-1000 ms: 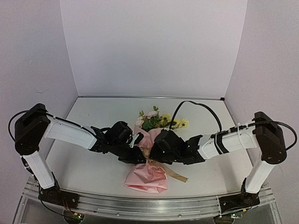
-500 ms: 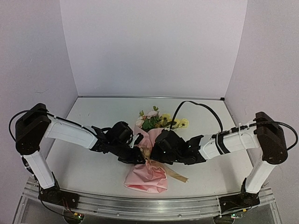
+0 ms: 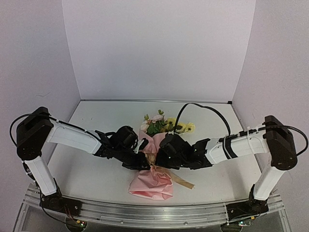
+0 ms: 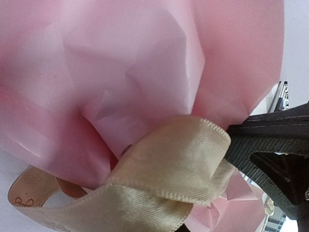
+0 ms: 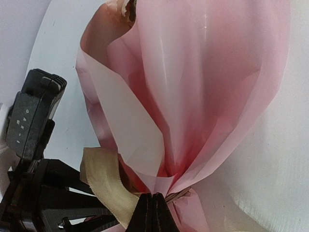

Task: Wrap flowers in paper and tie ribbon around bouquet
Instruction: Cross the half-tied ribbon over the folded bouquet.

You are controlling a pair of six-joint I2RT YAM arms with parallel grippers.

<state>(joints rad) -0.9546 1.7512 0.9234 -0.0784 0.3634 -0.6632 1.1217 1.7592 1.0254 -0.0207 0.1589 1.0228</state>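
Creased pink paper (image 4: 145, 72) fills most of the frame, its folds gathering toward the lower middle. A tan satin ribbon (image 4: 169, 169) loops across it, and the bend of the loop touches a black tool finger (image 4: 270, 145) at the right.

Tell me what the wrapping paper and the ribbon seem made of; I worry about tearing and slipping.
The paper: a thin, matte pink sheet, tissue-like; light shows through its overlapping layers and it creases softly. The ribbon: tan woven fabric, likely satin; fine weave lines, a soft sheen and a bound edge show up close.

White table (image 3: 91, 181) backed by pale walls (image 3: 154, 48), metal rail (image 3: 159, 213) along near edge.
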